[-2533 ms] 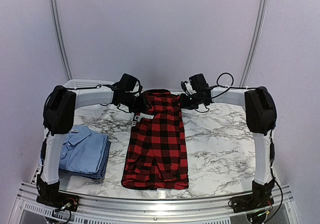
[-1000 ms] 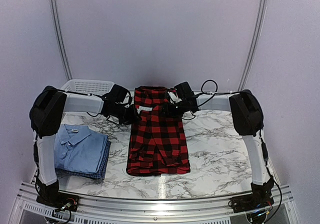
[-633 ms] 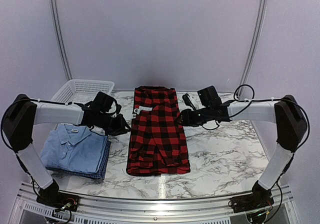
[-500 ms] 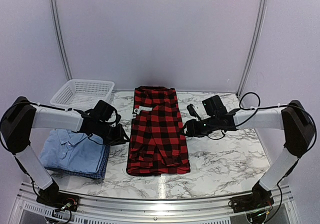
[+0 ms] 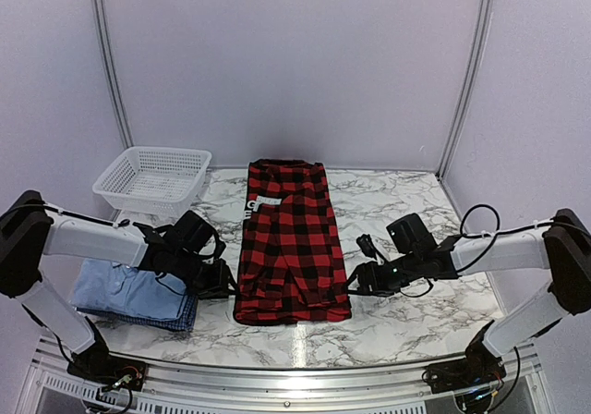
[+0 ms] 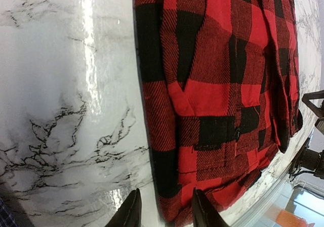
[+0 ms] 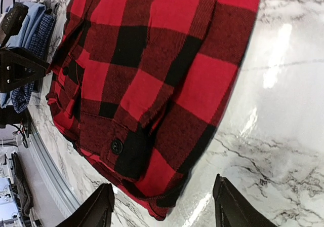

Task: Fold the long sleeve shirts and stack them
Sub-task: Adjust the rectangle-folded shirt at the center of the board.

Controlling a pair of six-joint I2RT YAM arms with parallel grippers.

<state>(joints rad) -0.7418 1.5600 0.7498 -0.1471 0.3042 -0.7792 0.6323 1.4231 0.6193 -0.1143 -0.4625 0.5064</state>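
The red-and-black plaid flannel shirt (image 5: 291, 243) lies flat in a long folded strip down the table's middle, white lettering near its far left edge. My left gripper (image 5: 224, 289) is open at the shirt's near left edge; in the left wrist view (image 6: 164, 216) its fingers straddle that edge. My right gripper (image 5: 352, 286) is open at the near right edge; in the right wrist view (image 7: 163, 206) the shirt's corner (image 7: 152, 136) lies between the fingertips. The light blue collared shirt (image 5: 115, 287) lies folded on the blue checked one (image 5: 180, 318) at left, partly behind my left arm.
A white mesh basket (image 5: 152, 181) stands at the back left. The marble table (image 5: 390, 210) has a metal rail along its near edge. White walls and frame posts close in the back.
Both grippers let go of the shirt's far end, which now lies flat, and moved down its sides to the near corners. Both arms have drawn back toward the table's near edge, elbows out to the sides.
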